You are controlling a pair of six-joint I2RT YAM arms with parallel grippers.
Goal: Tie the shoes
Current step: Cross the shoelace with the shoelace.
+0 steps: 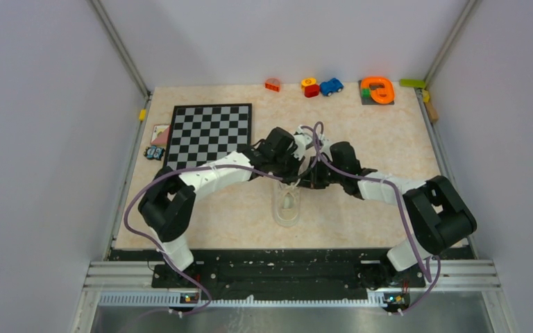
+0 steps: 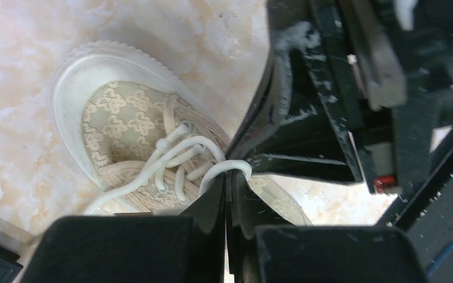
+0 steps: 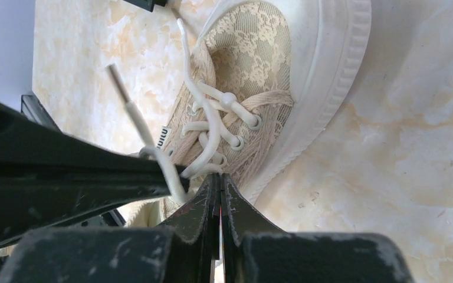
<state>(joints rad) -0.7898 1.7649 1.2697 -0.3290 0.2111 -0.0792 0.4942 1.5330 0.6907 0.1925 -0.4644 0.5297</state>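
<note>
**Item:** one cream sneaker (image 1: 288,206) with a lace-patterned upper and a ribbed pale sole. It lies mid-bench (image 1: 236,215), directly below the two meeting tools.
**Laces** (image 3: 212,127): white, threaded and untied. One tipped end sticks up free.
**Side tag** (image 3: 164,137): dark lettering, too small to read.
**Left tool** (image 2: 227,177): pinched tight on a loop of the laces.
**Right tool** (image 3: 217,180): closed tip to tip at the lacing. Whether it grips a lace cannot be told.
**Chessboard** (image 1: 210,132): far left.
**Blue toy car** (image 1: 331,86): at the far edge.
</note>
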